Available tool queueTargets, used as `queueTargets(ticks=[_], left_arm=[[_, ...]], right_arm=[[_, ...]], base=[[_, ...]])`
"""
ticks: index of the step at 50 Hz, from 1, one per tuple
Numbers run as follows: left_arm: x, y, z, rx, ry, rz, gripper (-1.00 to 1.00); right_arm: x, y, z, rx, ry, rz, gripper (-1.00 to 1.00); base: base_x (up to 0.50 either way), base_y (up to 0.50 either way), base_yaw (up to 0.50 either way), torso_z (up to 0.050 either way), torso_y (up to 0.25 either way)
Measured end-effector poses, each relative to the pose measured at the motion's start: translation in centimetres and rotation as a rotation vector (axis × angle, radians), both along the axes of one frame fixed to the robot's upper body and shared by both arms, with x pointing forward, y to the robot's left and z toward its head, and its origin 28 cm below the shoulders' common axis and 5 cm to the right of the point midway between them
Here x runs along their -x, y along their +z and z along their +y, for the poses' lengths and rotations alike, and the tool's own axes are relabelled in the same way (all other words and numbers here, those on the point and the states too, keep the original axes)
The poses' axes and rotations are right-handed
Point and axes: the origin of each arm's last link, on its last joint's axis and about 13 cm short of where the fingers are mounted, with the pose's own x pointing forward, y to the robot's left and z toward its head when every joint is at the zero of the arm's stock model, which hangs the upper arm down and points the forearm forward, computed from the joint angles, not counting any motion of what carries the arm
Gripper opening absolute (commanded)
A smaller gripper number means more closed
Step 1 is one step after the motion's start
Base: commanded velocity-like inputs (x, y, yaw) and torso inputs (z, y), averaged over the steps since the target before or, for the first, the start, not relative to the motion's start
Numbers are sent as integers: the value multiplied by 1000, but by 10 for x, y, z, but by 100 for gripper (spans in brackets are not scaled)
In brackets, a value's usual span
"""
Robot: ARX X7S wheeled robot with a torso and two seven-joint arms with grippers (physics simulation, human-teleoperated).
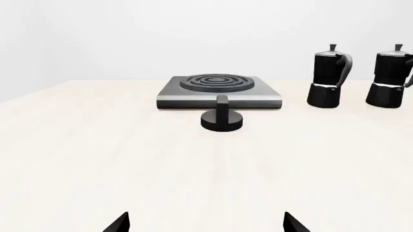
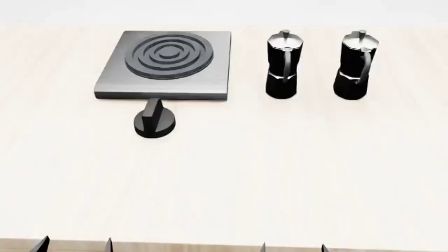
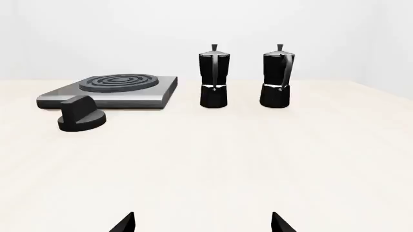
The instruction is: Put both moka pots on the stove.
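Two black moka pots stand upright side by side on the pale table, the nearer-to-stove pot [image 2: 284, 64] and the outer pot [image 2: 356, 65], both to the right of the stove [image 2: 165, 65]. The stove is a dark-grey square plate with a ring burner and nothing on it. The left wrist view shows the stove [image 1: 219, 91] and pots [image 1: 329, 77] [image 1: 392, 77] far ahead. From the right wrist the pots [image 3: 213, 77] [image 3: 277, 77] stand ahead. My left gripper [image 2: 75, 244] and right gripper [image 2: 292, 247] hang open at the table's near edge, far from everything, with nothing between their fingers.
A short round black knob [image 2: 155, 120] with a ridge sits on the table just in front of the stove. The table's near edge [image 2: 210, 243] runs along the bottom of the head view. White walls lie behind the table.
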Motion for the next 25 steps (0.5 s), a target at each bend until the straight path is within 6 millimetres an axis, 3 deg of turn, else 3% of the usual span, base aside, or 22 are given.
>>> queueTargets(ticks=[8, 18, 25], left_arm=[[-3, -1, 1, -5, -2, -8, 100], [8, 5, 0, -42, -3, -15, 100], [29, 58, -4, -61, -9, -193, 100]], right_arm=[[-2, -4, 1, 6, 9, 2, 100], [8, 10, 0, 19, 10, -33, 100], [30, 70, 2, 17, 22, -233, 100]], base=[[0, 0, 0, 0, 0], [0, 0, 0, 0, 0], [0, 0, 0, 0, 0]])
